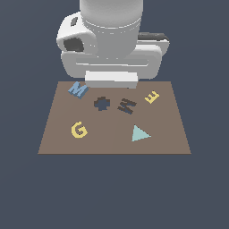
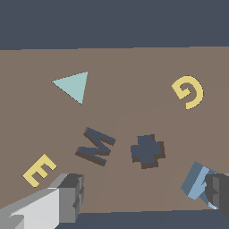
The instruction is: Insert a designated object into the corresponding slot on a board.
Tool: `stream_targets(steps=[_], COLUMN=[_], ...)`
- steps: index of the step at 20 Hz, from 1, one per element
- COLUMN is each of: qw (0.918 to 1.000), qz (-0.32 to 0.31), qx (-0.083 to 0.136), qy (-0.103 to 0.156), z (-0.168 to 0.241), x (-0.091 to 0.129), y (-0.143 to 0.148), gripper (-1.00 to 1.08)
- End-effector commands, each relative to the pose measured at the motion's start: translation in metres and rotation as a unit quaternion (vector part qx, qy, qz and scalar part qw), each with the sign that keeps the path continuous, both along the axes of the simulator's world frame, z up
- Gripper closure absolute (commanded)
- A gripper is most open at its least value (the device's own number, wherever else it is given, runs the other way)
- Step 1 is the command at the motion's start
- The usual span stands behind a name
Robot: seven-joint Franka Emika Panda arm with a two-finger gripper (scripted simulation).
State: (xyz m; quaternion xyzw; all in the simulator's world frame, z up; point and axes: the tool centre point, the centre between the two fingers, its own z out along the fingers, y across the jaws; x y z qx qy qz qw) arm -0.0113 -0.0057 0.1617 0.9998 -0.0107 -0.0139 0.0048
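The blue M block (image 1: 77, 89) lies on the brown board (image 1: 58, 143) near its far corner on the exterior view's left. The M-shaped slot (image 1: 127, 105) is a dark recess near the board's middle, empty. In the wrist view my gripper (image 2: 145, 197) is open, its fingers (image 2: 71, 193) wide apart and nothing between them. The blue M (image 2: 196, 181) shows beside one finger, partly covered by it, and the slot (image 2: 96, 146) lies nearer the other. In the exterior view the arm's hand (image 1: 111, 67) hangs over the board's far edge and hides the fingertips.
A dark cross-shaped recess (image 1: 102, 103) sits between the blue M and the slot. A yellow G (image 1: 78, 130), a yellow E (image 1: 152, 96) and a teal triangle (image 1: 140, 133) sit in the board. Around the board is a dark blue-grey floor.
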Motion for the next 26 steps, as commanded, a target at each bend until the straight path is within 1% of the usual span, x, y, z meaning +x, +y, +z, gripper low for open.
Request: stream_targets(steps=[1,7,10,14,17,21,26], qw=[1.0000,0.9999,0.9993,0.9969,0.9931,0.9858,0.9776], qz=[0.000,-0.017,-0.038,-0.078,-0.117,-0.168,-0.210], qx=[0.000,0.000,0.000,0.000,-0.001,-0.001,0.000], qy=[0.000,-0.001,-0.002,-0.005,-0.008,-0.011,-0.013], z=[0.000,-0.008,-0.018,-0.036,-0.054,-0.079,-0.100], x=[0.000,-0.004,-0.009,-0.021,-0.035,-0.055,-0.074], y=[0.000,-0.011,-0.025,-0.052,-0.076,-0.106,-0.129], gripper=[-0.92,-0.92,-0.92,-0.92,-0.92,-0.92,-0.92])
